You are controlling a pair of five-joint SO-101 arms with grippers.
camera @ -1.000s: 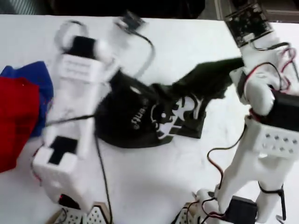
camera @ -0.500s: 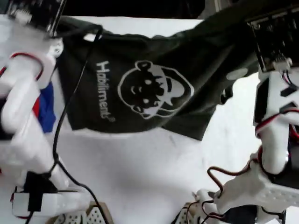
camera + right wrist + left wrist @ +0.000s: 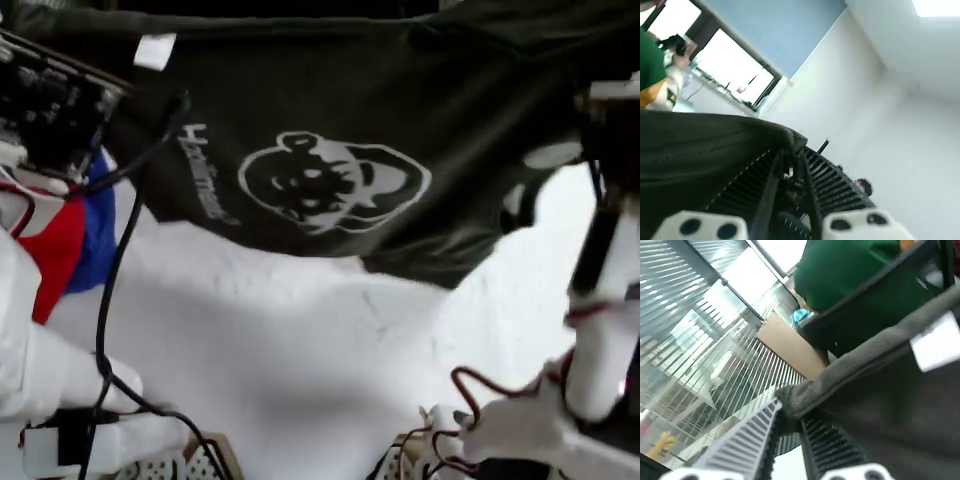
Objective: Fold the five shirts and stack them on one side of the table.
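A dark shirt [image 3: 330, 150] with a white cartoon print hangs spread high above the table, stretched between both arms. My left gripper [image 3: 787, 422] is shut on one upper corner of the shirt [image 3: 880, 390], near its white label [image 3: 935, 342]. My right gripper [image 3: 790, 172] is shut on the other upper corner of the shirt [image 3: 700, 145]. In the high view the left arm [image 3: 40, 130] stands at the left edge and the right arm [image 3: 600, 330] at the right. A red shirt [image 3: 55, 250] and a blue shirt [image 3: 100, 235] lie at the table's left side.
The white table [image 3: 300, 370] lies beneath the hanging shirt. Black cables [image 3: 110, 300] trail from the left arm, and red wires [image 3: 470, 400] curl by the right arm's base at the front edge.
Both arms have lifted the dark shirt off the table and pulled it apart, so it went from a crumpled heap to a spread sheet hanging high toward the camera.
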